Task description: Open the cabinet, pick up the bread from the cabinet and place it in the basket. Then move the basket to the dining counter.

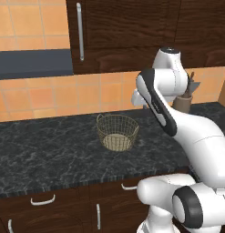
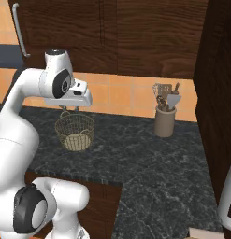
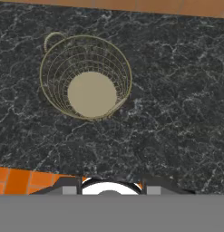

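Bread isn't anywhere I can make out; judging by the shut doors it's prob. inside the cabinet (image 1: pixel 118 32), at 12 o'clock in the left base view, dark wood, both doors flat closed. Its long silver handle (image 1: pixel 80 31) hangs vertical at approx. 11 o'clock, untouched, so step one isn't done yet.

Basket (image 1: pixel 117 132) sits empty on the black counter (image 1: pixel 45 154), near frame centre in the left base view, well apart from the wall tiles. In the hand view it's at 11 o'clock, beige bottom bare, nothing in it. Placement makes sense: right under the cabinet, so the roll only needs a short drop once it's out. Utensil crock (image 2: pixel 164 120) stands at 2 o'clock in the right base view, well apart from the basket, out of the way.

Arm: rises from the base, elbow bent high, forearm folded back so the hand points straight down at the counter, camera looking at the basket from above. Gripper (image 2: pixel 70 109) hangs above the basket's back rim in the right base view, not touching it, holding nothing. Fingers show at the bottom edge of the hand view, spread well apart.

Next, prob.: lift hand and swing up-left to the handle, since the wrist faces down and needs to turn toward the door.
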### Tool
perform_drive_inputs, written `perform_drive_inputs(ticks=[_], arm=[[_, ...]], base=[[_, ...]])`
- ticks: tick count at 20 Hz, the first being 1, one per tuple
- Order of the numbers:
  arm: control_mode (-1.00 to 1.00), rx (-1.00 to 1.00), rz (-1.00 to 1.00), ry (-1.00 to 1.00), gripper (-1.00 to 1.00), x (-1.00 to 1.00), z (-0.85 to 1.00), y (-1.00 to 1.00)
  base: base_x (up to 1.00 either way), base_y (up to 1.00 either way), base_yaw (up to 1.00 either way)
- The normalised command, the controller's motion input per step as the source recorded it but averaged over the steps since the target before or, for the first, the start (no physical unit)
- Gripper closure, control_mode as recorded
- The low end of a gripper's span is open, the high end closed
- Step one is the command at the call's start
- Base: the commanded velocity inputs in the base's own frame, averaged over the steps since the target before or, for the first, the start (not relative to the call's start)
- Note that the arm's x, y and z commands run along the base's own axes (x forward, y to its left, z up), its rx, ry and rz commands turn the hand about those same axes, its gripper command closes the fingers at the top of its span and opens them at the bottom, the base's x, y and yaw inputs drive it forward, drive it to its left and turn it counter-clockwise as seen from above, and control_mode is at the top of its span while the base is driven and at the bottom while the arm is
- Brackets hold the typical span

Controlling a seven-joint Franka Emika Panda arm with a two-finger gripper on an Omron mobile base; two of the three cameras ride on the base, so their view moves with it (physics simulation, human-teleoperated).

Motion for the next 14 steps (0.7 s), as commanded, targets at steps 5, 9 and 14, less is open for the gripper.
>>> perform_drive_inputs(ticks=[5,9,14], arm=[[-1.0,0.0,0.0,-0.18,-1.0,-0.4,0.0,0.23],[-1.0,0.0,-0.03,-0.76,-1.0,-0.3,0.39,0.97],[-1.0,0.01,-0.06,-0.53,-1.0,-0.19,0.67,0.91]], base=[[0.0,0.0,0.0],[0.0,0.0,0.0],[0.0,0.0,0.0]])
